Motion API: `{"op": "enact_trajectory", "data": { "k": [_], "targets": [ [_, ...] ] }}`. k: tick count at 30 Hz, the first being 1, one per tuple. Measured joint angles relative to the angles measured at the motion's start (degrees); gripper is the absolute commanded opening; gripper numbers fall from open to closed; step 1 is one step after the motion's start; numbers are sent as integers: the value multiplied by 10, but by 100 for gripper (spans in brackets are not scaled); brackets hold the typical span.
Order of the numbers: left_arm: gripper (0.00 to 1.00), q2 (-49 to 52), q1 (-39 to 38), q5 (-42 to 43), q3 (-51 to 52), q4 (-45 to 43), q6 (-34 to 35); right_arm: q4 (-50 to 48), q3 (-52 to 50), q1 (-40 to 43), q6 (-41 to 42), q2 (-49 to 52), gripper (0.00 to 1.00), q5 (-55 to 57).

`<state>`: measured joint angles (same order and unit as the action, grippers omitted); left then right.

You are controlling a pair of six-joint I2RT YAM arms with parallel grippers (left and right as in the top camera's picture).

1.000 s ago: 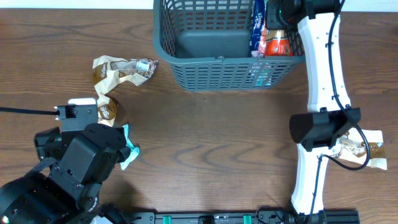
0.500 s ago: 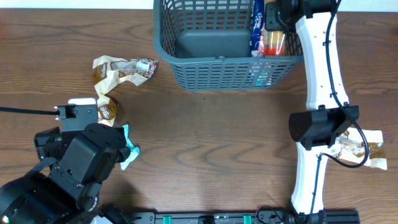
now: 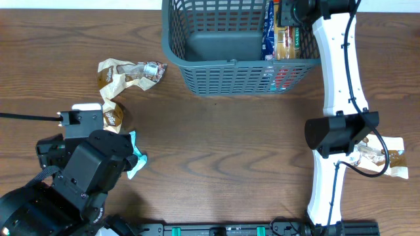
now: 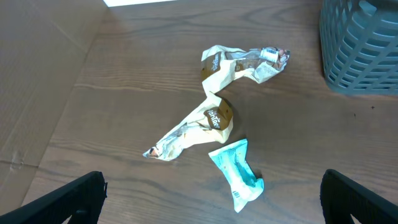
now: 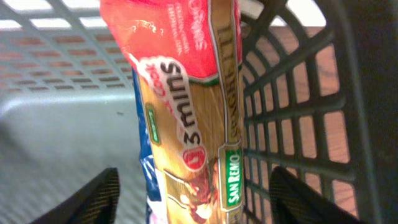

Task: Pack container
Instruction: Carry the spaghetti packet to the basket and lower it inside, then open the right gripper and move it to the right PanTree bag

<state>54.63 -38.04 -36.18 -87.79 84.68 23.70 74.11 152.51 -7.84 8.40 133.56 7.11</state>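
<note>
The container, a dark grey slotted basket (image 3: 197,62), stands at the table's far edge; one corner (image 4: 364,50) shows in the left wrist view. My right gripper (image 3: 293,13) is inside it by the right wall (image 5: 298,93). It is open, and a red and gold pasta packet (image 5: 186,93) stands between the fingers (image 5: 93,199) with a gap on each side. A blue packet (image 3: 269,29) lies beside the pasta packet (image 3: 287,42). My left gripper (image 4: 214,208) hangs open near the front left, above a teal packet (image 4: 238,177).
Two crumpled tan and brown snack packets (image 3: 128,73) (image 3: 111,115) lie left of the basket, beyond the teal packet (image 3: 136,157). Another tan packet (image 3: 384,157) lies at the right edge, behind the right arm's base (image 3: 338,134).
My right gripper has opened and let go of the pasta packet, which now stands in the basket against its right wall. The left arm has not moved.
</note>
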Motion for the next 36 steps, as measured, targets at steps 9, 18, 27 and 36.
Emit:
{"op": "enact_trajectory", "data": {
  "k": [9,18,27,36],
  "targets": [
    [99,0,0,0,0,0,0,-33,32,9,-1,-110,76,8],
    [99,0,0,0,0,0,0,43,60,66,67,-305,99,148],
    [99,0,0,0,0,0,0,146,60,99,90,-356,99,181],
    [99,0,0,0,0,0,0,230,5,117,162,-375,99,222]
  ]
}}
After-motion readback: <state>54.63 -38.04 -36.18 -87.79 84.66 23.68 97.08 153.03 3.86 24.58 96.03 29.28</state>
